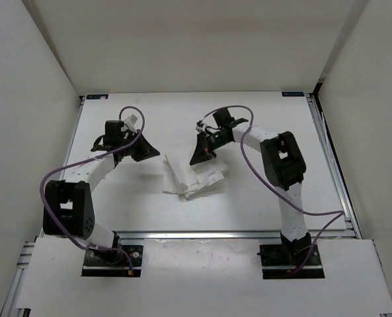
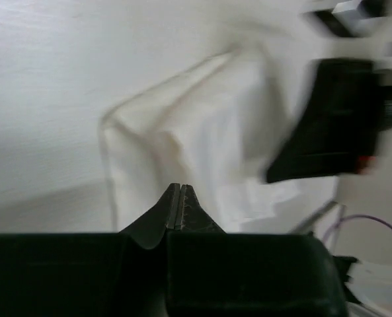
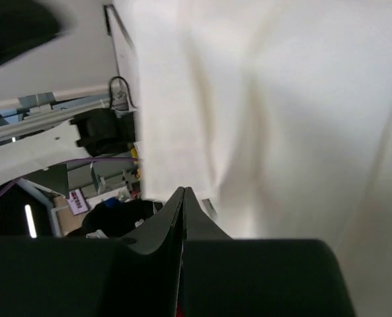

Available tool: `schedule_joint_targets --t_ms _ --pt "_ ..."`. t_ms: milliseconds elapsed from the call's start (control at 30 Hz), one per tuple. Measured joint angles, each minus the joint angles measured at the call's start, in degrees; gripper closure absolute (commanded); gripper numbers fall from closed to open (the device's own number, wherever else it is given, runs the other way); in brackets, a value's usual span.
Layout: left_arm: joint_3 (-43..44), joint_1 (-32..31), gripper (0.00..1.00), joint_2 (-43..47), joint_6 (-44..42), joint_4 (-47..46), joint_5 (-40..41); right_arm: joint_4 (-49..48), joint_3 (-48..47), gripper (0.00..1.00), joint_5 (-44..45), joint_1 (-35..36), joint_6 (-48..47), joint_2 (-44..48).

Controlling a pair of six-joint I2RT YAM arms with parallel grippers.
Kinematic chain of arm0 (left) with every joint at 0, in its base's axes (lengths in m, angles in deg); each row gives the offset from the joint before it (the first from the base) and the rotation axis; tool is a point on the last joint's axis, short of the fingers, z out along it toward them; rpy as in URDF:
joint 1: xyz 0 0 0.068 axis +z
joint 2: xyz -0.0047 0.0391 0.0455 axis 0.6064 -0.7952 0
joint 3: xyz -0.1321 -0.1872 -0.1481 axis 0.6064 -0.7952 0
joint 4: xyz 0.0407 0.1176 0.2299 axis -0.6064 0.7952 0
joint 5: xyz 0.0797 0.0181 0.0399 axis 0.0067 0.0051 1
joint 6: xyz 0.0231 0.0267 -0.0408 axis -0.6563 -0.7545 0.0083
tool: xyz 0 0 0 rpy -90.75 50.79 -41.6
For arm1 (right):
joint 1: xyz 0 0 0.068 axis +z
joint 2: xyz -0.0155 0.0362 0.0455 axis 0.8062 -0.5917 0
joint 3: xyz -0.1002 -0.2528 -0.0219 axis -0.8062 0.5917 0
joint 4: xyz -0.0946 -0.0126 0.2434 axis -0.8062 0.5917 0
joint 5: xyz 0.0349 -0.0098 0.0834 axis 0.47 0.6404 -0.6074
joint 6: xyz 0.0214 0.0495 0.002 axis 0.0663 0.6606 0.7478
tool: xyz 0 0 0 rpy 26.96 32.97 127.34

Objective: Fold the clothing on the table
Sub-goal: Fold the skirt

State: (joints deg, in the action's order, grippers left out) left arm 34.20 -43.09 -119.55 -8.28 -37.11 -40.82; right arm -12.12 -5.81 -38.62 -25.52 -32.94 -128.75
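While well inside rails (image 1: 202,236), clothing (image 1: 189,179) compact

Both of your grippers are shut, tips turned inward toward each other.

Your left arm (image 1: 69,206) bows out toward 9 o'clock, then reaches back in, so the left gripper (image 1: 151,152) points to about 4 o'clock; in its wrist view the fingers (image 2: 174,210) press flat together. Your right arm (image 1: 283,162) rises toward 12, bends at the elbow and reaches toward 9, with the right gripper (image 1: 197,158) tipped down to 7 o'clock, jaws closed tight.
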Motion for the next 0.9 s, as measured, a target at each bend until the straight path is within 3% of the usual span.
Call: schedule_joint_targets --t_ms 233,400,667,900 --pt "-1.86 -6.6 1.0 0.33 12.31 -17.2 -12.2 2.1 -0.07 1.0 1.42 3.39 -1.22 -10.05" --pt "-7.63 -13.27 1.0 -1.79 13.64 -21.16 -11.41 2.14 -0.87 1.0 2.95 2.93 -1.27 -8.81" --pt "-11.69 -12.44 1.0 -1.73 8.31 -9.68 -0.15 -0.66 5.42 1.0 6.12 -0.46 0.42 6.34" --pt "-13.33 -12.94 1.0 -2.67 6.36 -8.46 6.25 -5.09 11.54 0.99 8.31 -4.22 2.43 22.12"
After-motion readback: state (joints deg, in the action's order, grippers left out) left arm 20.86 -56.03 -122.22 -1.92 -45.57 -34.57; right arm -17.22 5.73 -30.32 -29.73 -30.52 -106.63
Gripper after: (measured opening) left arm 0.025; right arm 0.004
